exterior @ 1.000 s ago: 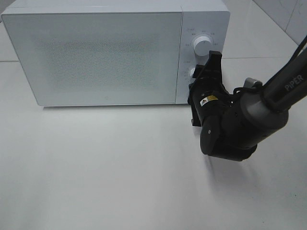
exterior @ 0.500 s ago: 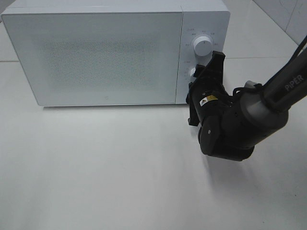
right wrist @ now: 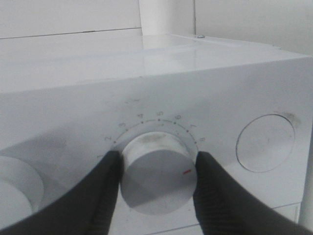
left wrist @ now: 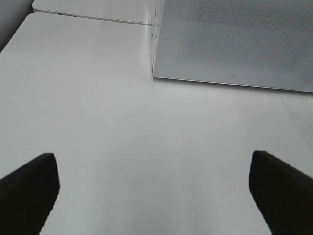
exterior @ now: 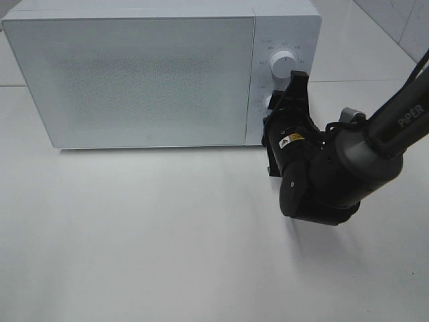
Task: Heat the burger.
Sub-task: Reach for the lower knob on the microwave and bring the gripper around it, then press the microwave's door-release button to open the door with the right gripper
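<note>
Plainly, the burger is nowhere in view. We judge it sits inside the white box-shaped microwave oven [exterior: 147, 80], behind the closed frosted door [exterior: 134, 77], which we cannot see through. In the high view the oven stands at 12 o'clock on the white tabletop [exterior: 134, 255], with its control panel on the 3 o'clock side.

The right gripper [right wrist: 157, 164] is at that panel, its black jaws clamped on the lower round white dial [right wrist: 156, 181], one on each side and touching it. The upper round white dial [exterior: 283, 65] stands free just at 12 o'clock of it. The left gripper [left wrist: 154, 191] hangs over bare tabletop with its jaws wide apart and nothing between them, the oven's front well ahead.

So the burger would lie at about 9 o'clock from the right jaws, with the door between them. We expect it to be light, soft and easily squashed, its layers prone to sliding and the bun somewhat slick. A gentle hold low across the sides, spanning both bun halves, would suit it best.
</note>
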